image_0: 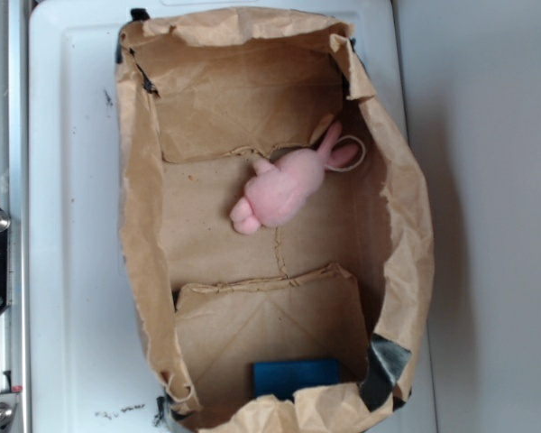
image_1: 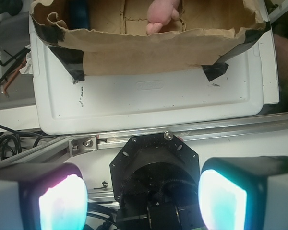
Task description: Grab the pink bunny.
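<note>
Our gripper (image_1: 143,194) shows only in the wrist view, where its two pads (image_1: 62,203) glow pale cyan with a pink tinge at the bottom corners of the frame. They stand wide apart with nothing between them, and through the gap we see the black mount (image_1: 154,175) and a metal rail (image_1: 134,139) below. The gripper sits well back from the bag, outside the edge of the white tray (image_0: 72,225).

We see the pink bunny (image_0: 284,188) lying on its side on the floor of an opened brown paper bag (image_0: 140,198), roughly at the middle and a little toward the right wall in the exterior view. Its stubby feet point to the lower left and its darker pink ears (image_0: 335,149) reach to the upper right, where a thin cord loop (image_0: 359,155) curls beside them, near the bag's side. In the wrist view only the bunny's lower part shows, above the bag's near rim at the top of the frame.

A blue block (image_0: 296,377) rests at the bag's lower end in the exterior view, partly hidden by the crumpled rim. Black tape (image_1: 69,62) holds the bag's corners to the tray. The tray rests on the pale tabletop (image_0: 487,225), and some black tools (image_1: 7,67) lie off to the left in the wrist view.
</note>
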### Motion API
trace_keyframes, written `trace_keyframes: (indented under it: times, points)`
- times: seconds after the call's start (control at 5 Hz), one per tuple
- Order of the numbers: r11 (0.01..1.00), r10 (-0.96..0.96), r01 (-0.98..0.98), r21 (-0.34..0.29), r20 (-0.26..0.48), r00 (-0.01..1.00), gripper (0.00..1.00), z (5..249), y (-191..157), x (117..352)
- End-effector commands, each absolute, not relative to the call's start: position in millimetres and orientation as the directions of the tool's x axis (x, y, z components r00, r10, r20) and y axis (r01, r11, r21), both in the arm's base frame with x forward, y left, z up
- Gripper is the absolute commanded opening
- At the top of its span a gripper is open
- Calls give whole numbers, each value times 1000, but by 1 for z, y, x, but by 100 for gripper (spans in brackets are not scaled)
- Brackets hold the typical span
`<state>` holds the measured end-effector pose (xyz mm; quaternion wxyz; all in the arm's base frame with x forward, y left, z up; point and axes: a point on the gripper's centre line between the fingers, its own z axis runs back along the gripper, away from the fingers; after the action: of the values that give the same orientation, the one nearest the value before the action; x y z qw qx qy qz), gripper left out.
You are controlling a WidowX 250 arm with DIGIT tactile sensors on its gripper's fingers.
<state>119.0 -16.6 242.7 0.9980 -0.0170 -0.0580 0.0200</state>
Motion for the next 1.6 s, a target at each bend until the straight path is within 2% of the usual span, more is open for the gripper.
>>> trace_keyframes:
  times: [0.0, 0.2, 0.4, 0.8, 1.0, 1.4]
  points:
    - [999, 42, -38, -36, 115, 992, 100, 243, -17, 119]
    - [996, 76, -70, -50, 120, 990, 100, 246, -12, 135]
    - [993, 119, -116, -29, 130, 984, 100, 251, -5, 157]
    - [988, 153, -151, -28, 142, 978, 100, 243, 13, 200]
    - [988, 151, -145, -48, 159, 976, 100, 241, 25, 225]
    - [985, 161, -148, -84, 170, 972, 100, 235, 38, 253]
